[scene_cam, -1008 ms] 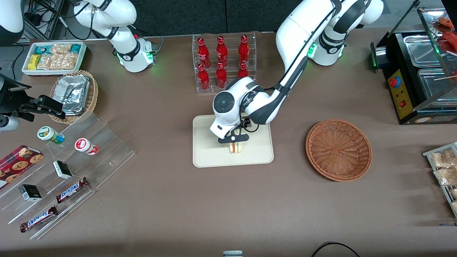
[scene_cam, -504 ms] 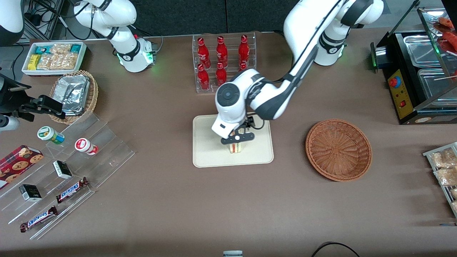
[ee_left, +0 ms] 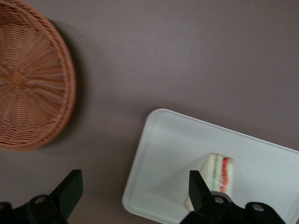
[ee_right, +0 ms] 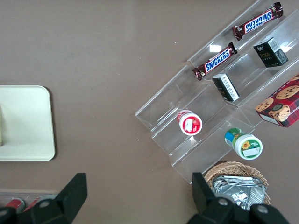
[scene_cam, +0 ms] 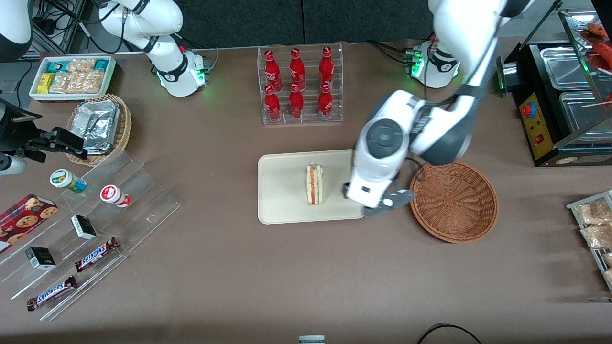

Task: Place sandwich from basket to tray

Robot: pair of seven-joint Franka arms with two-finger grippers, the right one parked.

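Observation:
The sandwich (scene_cam: 314, 184) stands on its edge in the middle of the cream-white tray (scene_cam: 282, 200), red and green filling showing; it also shows in the left wrist view (ee_left: 219, 171) on the tray (ee_left: 163, 158). The reddish-brown wicker basket (scene_cam: 453, 200) is empty, beside the tray toward the working arm's end; the wrist view shows it too (ee_left: 28, 79). My left gripper (scene_cam: 382, 206) is raised above the gap between tray and basket, open and empty, its fingers (ee_left: 70, 189) wide apart.
A clear rack of red bottles (scene_cam: 299, 83) stands farther from the front camera than the tray. A clear stepped shelf with snack bars and cups (scene_cam: 91, 224), a tan basket of foil packets (scene_cam: 100, 126) and a white snack bin (scene_cam: 71, 76) lie toward the parked arm's end. A black warmer (scene_cam: 559, 95) stands at the working arm's end.
My gripper has let go of the sandwich, risen and swung away from it toward the basket. The sandwich stays standing on the tray.

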